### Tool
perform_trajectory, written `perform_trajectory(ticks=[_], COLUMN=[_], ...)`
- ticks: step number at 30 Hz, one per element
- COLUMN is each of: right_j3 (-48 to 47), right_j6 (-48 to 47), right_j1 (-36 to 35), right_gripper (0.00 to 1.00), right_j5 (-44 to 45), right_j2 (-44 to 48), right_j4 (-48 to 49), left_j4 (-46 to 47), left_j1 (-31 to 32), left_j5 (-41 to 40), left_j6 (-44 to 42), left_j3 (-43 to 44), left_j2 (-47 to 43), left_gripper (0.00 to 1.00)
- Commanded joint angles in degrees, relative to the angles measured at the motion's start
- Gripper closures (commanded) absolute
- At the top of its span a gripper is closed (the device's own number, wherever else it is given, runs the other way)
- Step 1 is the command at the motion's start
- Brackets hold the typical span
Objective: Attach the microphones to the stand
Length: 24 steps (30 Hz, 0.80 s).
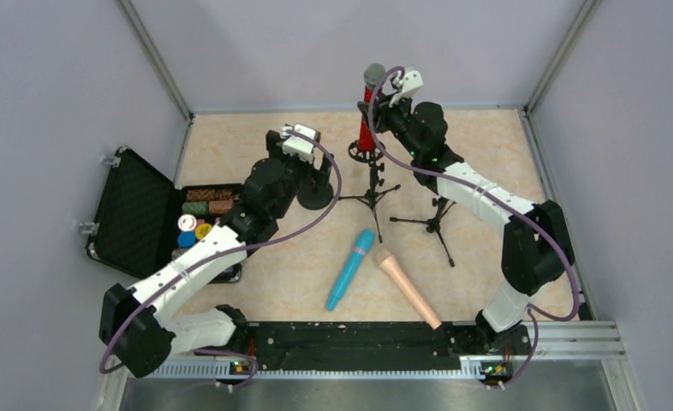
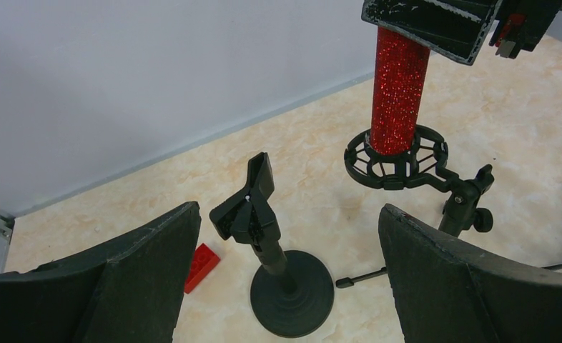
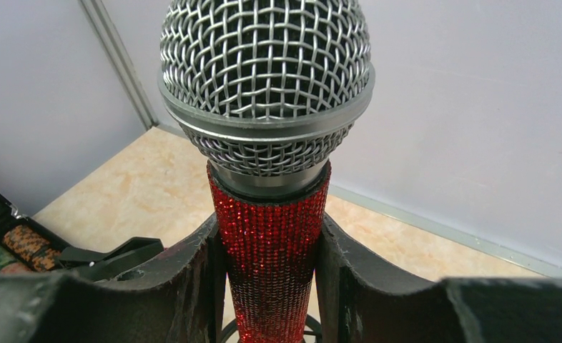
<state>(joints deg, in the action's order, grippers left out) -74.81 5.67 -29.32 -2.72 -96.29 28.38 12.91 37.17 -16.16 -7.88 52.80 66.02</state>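
Where grey walls (image 1: 316, 51) close in, beige marbled tabletop (image 1: 265, 287), blue microphone (image 1: 350, 270) lying flat.

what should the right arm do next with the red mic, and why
Probably ease the red microphone straight down: the right gripper clamps it upright, with its lower end apparently only just inside the ring mount, so it may not be seated.
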Motion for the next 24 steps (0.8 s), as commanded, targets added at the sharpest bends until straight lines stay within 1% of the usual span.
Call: perform_trajectory(ticks=[1,10,15,24], right_j3=[-1.84,-3.49,-5.98,-6.63], right_j6=[-2.70,-3.65,-3.60,-1.57], right_j1=[0.51,0.40,0.23,0.08], right_gripper=[1.00,1.00,1.00,1.00], right_j5=[-0.70,-1.83,-2.68,-3.74], right_j2=[-0.54,0.79,0.25,-0.12], right_j4=[-5.31,-11.65,-16.74,-19.11], left_j4=[2.39,2.35,2.37,2.23], left_j1=[-0.16,-0.15,-0.13,-0.11], left_j5=[0.22,0.34,0.03,0.57], left_j6=[-0.05,-0.01,-0.01,0.32], left_j3=[-0.32,-0.30,-0.32,-0.26], left_j2=[0.50,0.82,0.92,1.08], left_gripper=[0.01,0.01,0.01,0.01])
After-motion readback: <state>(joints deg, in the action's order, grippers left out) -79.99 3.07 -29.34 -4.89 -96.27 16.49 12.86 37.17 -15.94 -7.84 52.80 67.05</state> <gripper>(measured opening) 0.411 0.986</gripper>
